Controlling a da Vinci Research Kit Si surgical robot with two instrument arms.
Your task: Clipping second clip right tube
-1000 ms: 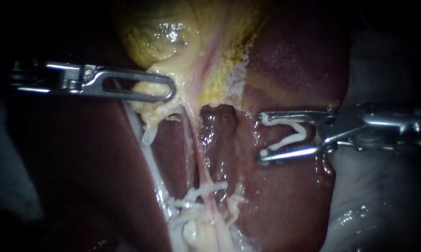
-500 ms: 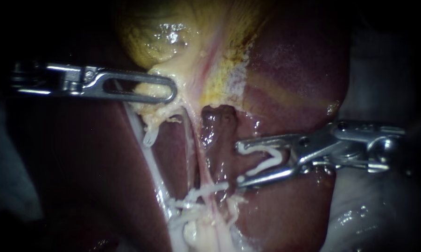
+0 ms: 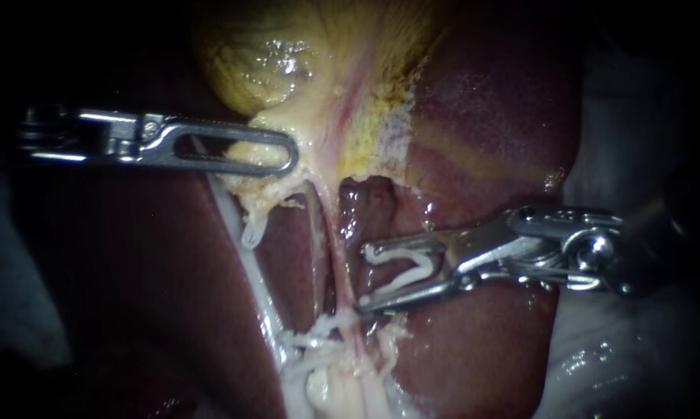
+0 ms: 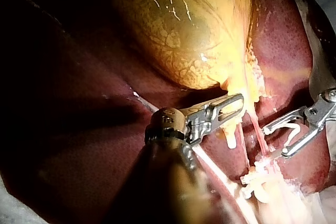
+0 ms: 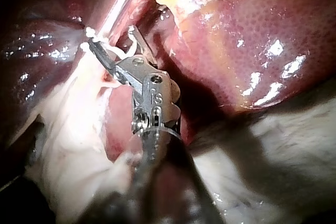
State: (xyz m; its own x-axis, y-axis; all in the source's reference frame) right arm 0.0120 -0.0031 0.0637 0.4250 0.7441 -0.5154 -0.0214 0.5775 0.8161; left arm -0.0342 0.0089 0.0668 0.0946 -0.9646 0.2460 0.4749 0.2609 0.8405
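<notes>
One open clip held beside the right tube

Endoscope: two instruments are seen. The gallbladder point(image 3: 288, 70) is gripped at its lower edge by the closed jaws of the left instrument point(image 3: 286, 153). One white clip point(image 3: 424, 262) is held in the wide-spread jaws of the right instrument point(image 3: 364, 278), whose tips lie just beside the right tube point(image 3: 337, 264). Left wrist: the same grip and the loaded clip are shown. Right wrist: the clip is seen between the spread jaws, with the liver point(image 5: 236, 40) beside them.

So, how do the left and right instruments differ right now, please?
The left instrument grips the pale edge of the gallbladder, jaws close together; the right instrument holds an open white clip, jaws wide apart. In the endoscope view the left lies nearly level, the right slants downward. Both are slim metal.
</notes>
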